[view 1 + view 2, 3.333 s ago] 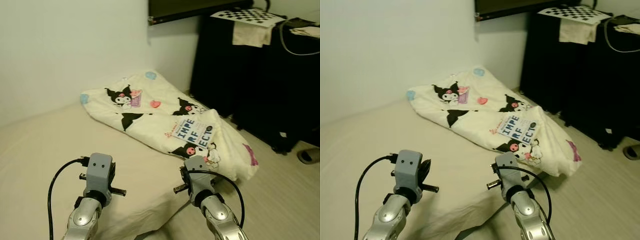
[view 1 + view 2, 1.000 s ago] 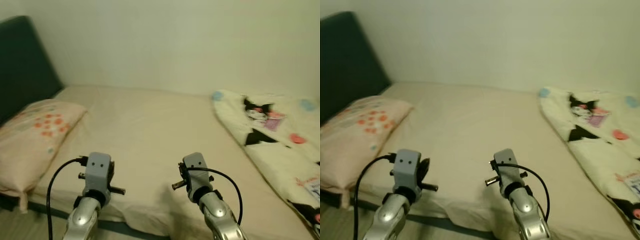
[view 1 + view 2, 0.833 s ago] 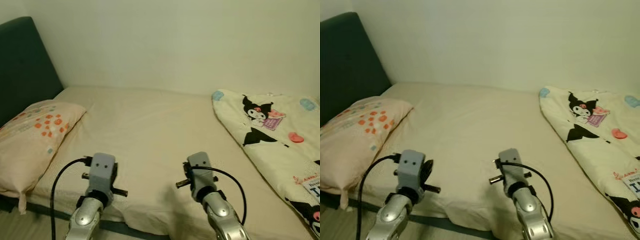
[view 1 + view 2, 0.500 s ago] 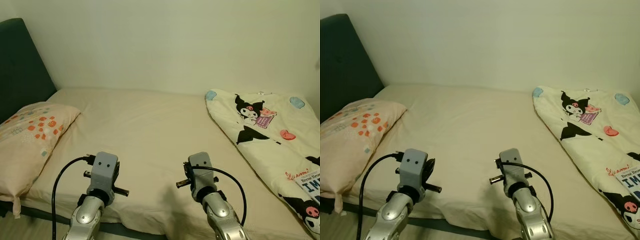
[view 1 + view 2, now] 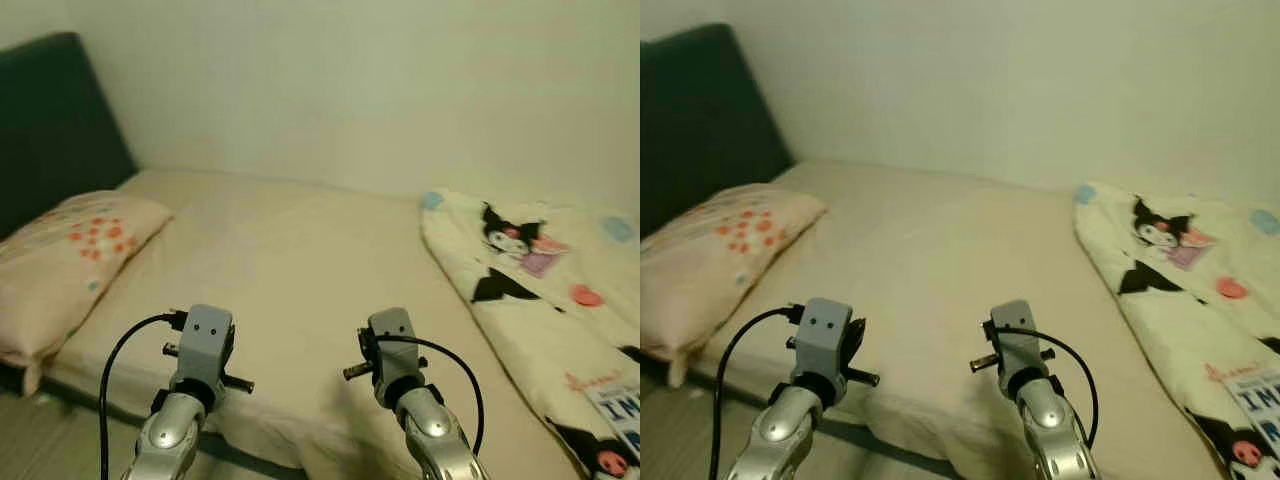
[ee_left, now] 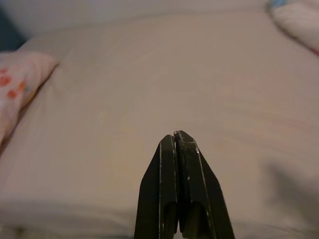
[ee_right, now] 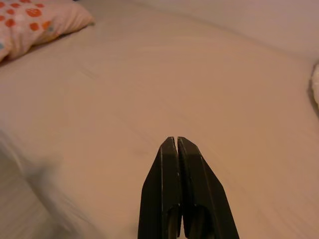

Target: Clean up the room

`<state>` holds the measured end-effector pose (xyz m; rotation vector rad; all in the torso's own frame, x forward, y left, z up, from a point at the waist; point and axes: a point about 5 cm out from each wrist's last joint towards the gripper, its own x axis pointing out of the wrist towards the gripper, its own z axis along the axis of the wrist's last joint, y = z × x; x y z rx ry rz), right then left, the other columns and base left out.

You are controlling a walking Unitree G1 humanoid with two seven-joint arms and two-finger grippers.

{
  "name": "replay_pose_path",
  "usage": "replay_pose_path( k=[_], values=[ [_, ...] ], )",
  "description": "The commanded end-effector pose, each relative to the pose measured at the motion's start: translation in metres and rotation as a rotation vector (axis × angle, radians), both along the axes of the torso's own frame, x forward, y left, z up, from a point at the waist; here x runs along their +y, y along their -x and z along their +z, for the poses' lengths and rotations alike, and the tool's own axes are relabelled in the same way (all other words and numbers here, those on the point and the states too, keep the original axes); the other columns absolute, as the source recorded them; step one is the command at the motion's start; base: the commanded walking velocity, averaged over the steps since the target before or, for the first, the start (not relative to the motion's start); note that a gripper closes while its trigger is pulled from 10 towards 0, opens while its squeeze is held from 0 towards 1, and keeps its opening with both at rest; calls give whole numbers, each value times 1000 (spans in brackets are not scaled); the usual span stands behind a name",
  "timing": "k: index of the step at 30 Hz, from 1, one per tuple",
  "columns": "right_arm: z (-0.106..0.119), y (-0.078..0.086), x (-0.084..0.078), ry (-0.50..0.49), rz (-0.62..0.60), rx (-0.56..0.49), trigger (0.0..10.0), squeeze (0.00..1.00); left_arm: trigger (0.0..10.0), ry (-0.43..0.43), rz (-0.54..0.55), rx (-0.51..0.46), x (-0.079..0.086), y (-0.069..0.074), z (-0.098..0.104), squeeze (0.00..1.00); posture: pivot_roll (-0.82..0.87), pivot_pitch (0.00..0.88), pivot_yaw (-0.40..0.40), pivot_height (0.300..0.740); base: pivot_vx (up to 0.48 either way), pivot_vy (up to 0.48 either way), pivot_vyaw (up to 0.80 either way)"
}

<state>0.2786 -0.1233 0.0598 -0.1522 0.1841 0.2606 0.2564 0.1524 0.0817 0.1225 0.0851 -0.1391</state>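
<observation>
A wide bed with a beige sheet (image 5: 290, 260) lies in front of me. A pale pillow with orange flowers (image 5: 70, 250) rests at its left end, against a dark headboard (image 5: 50, 120). A crumpled white quilt with black cartoon figures (image 5: 540, 300) lies on the right part of the bed. Both silver arms are held low over the near bed edge, the left arm (image 5: 200, 345) and the right arm (image 5: 392, 345). My left gripper (image 6: 175, 134) is shut and holds nothing, with bare sheet beyond it. My right gripper (image 7: 173, 139) is shut too, pointing across the sheet towards the wall.
A plain pale wall (image 5: 350, 90) runs behind the bed. A strip of floor (image 5: 50, 440) shows at the lower left beside the mattress edge. A printed paper or label (image 5: 622, 410) lies on the quilt at the far right.
The camera has swung left from the quilt and black cabinet to the bed's head end, then shifted a little; the picture is slightly blurred. Both grippers stay shut and have swung with the camera.
</observation>
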Motion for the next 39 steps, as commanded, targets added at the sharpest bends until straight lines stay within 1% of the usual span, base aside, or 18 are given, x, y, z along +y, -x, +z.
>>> replay_pose_path(
  k=[1, 19, 21, 23, 30, 39],
  values=[
    [-3, 2, -5, -4, -17, 15, 10000, 0, 10000, -6, -10, 9, -1, 0, -1, 0, -49, 83, 8, 740, 0, -364, 0],
    [-3, 3, -5, -12, -17, 18, 10000, 0, 10000, -5, -5, 18, 1, 1, -1, 0, -48, 86, 9, 740, 0, -364, 0],
    [-3, 3, -6, -12, -18, 19, 10000, 0, 10000, 8, -2, 42, 1, 1, -4, 0, -48, 94, 6, 740, 0, 0, 0],
    [-4, 3, -6, -13, -18, 20, 10000, 0, 10000, 17, -5, 54, 2, 2, -6, 0, -48, 94, 6, 740, 0, 476, 0],
    [-3, 4, -5, -12, -18, 20, 10000, 0, 10000, 15, 3, 59, 2, 2, -6, 0, -48, 96, 6, 740, 0, 476, 0],
    [-3, 4, -6, -24, -26, 23, 10000, 0, 10000, 8, -4, 41, 1, 1, -4, 0, -50, 98, 9, 740, 0, 0, 0]
  ],
)
